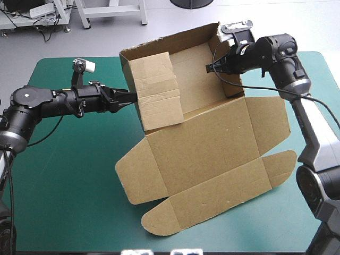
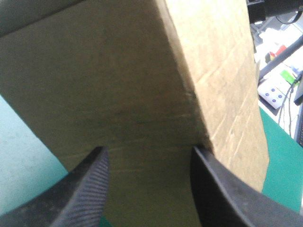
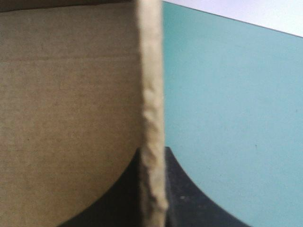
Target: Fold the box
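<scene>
The table (image 1: 64,175) under its teal-green cover fills the high view. The brown box (image 1: 202,114) takes up its middle and the stretch toward 1 o'clock. The box is half formed. Its far part, at 12 o'clock, stands as an open tray with raised walls, and the lid (image 1: 212,154) lies flat on the cover toward 5 o'clock. Two rounded flaps (image 1: 162,218) spread from the lid at 7 and 3 o'clock.

On the tray's 9 o'clock side a wide panel (image 1: 156,90) stands folded inward over the floor.

The left gripper (image 1: 127,97) reaches in from 9 o'clock with its tips at that panel's outer face. In its wrist view the left gripper (image 2: 147,151) is released: the black fingers (image 2: 85,189) stand well apart, and the box (image 2: 118,85) is close ahead, filling the gap between them.

The right gripper (image 1: 211,67) comes in from 2 o'clock over the tray's 3 o'clock wall. In its own view the right gripper (image 3: 151,158) is clenched on that wall. The cut edge (image 3: 150,104) runs up between the fingers, with brown board on one side and cover (image 3: 227,94) on the other.
</scene>
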Tool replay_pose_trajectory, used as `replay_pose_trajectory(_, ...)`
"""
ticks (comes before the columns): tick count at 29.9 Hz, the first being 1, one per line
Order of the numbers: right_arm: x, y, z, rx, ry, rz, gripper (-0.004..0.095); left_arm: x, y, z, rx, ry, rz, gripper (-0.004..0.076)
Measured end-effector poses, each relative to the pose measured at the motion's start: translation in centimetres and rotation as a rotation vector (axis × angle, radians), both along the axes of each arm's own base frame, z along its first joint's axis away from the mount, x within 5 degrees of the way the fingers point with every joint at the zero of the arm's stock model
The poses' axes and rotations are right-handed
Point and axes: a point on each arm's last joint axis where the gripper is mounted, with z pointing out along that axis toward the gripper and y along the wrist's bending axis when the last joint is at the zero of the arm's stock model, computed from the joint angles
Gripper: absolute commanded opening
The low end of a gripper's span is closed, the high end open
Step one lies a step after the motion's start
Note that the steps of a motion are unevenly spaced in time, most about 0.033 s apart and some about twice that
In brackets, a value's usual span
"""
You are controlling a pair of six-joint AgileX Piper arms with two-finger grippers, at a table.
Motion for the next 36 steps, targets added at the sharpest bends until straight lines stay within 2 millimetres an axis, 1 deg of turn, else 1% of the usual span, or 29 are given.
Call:
replay_pose_trajectory(5,0.5,0.1,0.0,0.019,-0.036,-0.012,-0.0018,0.3,0.2,0.0,-0.005,0.013,0.043,0.0393)
replay_pose_trajectory(12,1.5,0.6,-1.2,0.028,-0.015,-0.011,-0.0018,0.2,0.2,-0.1,-0.008,0.024,0.040,0.0395)
replay_pose_trajectory(14,1.7,0.7,-1.5,0.033,-0.008,-0.009,-0.0018,0.1,0.1,-0.1,-0.007,0.027,0.033,0.0411)
replay_pose_trajectory(17,1.9,0.9,-1.7,0.051,-0.007,-0.007,-0.0019,-0.2,0.0,0.2,-0.006,0.025,0.016,0.0438)
replay_pose_trajectory(21,1.9,1.1,-1.6,0.072,-0.016,-0.005,-0.0018,-0.9,0.0,0.9,-0.008,0.004,0.007,0.0438)
replay_pose_trajectory(24,1.9,1.2,-1.6,0.086,-0.013,0.001,-0.0018,-1.1,0.0,1.0,0.001,-0.006,0.016,0.0438)
replay_pose_trajectory(33,1.5,2.0,-1.5,0.156,0.008,0.067,-0.0018,-0.5,1.2,-0.1,0.145,0.047,0.137,0.0438)
replay_pose_trajectory(36,1.4,2.3,-1.4,0.181,0.013,0.090,-0.0018,-0.4,1.6,-0.3,0.166,0.071,0.190,0.0438)
